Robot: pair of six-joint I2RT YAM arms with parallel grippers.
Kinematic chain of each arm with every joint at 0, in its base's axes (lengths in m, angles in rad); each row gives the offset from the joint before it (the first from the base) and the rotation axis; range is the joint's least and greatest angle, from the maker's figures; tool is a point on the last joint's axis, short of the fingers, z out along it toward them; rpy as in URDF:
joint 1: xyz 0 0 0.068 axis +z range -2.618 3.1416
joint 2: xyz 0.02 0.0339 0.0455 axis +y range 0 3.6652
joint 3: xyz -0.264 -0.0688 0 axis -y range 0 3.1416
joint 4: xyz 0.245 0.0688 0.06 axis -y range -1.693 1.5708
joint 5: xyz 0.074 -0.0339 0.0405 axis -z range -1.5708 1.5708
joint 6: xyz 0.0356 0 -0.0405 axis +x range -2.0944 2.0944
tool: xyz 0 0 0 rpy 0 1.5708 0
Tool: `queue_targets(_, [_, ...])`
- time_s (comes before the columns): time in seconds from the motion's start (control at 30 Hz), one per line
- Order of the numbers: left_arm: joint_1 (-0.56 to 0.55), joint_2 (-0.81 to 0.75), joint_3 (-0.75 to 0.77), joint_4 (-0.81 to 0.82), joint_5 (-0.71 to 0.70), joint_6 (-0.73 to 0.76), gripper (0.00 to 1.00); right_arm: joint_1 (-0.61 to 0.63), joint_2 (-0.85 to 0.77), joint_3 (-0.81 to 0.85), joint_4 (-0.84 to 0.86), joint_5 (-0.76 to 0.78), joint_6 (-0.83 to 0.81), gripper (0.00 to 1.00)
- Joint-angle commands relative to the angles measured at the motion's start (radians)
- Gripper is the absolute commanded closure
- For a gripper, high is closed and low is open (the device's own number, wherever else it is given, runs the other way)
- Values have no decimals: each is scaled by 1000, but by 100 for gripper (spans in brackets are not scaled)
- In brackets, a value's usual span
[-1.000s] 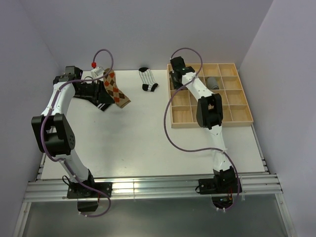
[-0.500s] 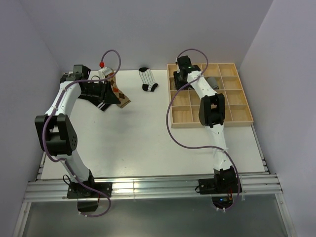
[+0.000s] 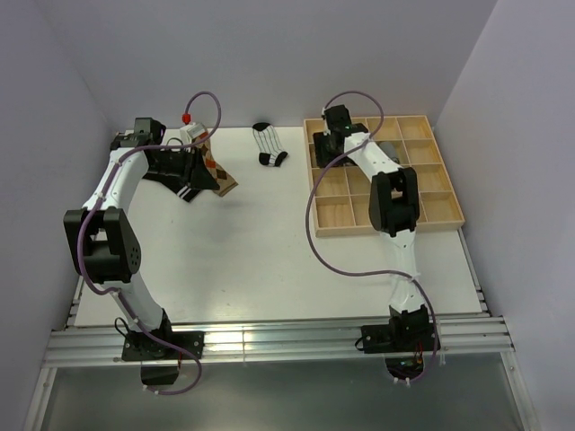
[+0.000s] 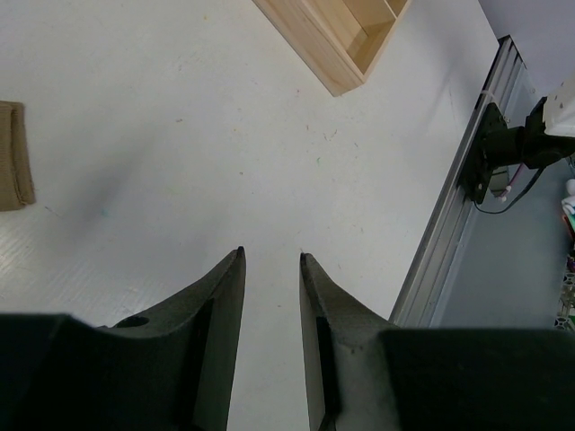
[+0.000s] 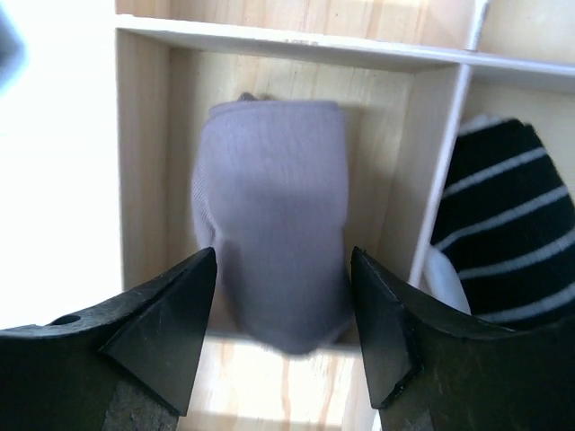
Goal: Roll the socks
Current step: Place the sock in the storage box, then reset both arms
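Pincers first: my right pincer (image 5: pixel 283 259) is spread wide, tips down in a tray (image 5: pixel 139 153) cell, one finger on each side of the grey sock (image 5: pixel 274 206). I cannot tell if the pads touch it. The sock fills most of the cell, with wood walls close on both sides and a divider just right of my right finger. A black sock (image 5: pixel 499 224) with thin white stripes sits in the next cell to the right. In the top view this cell is in the tray's upper left part, near the far rim. The tray is at frame right, its right edge close to the side wall (image 3: pixel 530 135).

My left pincer (image 4: pixel 269 260) has its jaws a narrow gap apart with nothing between them. It is at the upper left of the top view, over the argyle sock (image 3: pixel 218 171). A banded sock (image 3: pixel 186 191) lies just beside that, partly under my arm. A striped sock (image 3: pixel 269 144) lies alone near the table's far edge, between my two pincers and apart from the tray. A wide white table (image 3: pixel 260 251) spans the frame centre up to the tray's left rim. In the left wrist view, tan cloth (image 4: pixel 13 154) shows at the left edge; I cannot tell which sock it is. The tray corner is at the top and the metal rail (image 4: pixel 449 215) runs down the right.
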Motion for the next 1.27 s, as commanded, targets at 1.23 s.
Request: queue_targets(1.23, [-40,-215,-151,199,-143,-56,63,266,-1414,-1275,628,70,318,9])
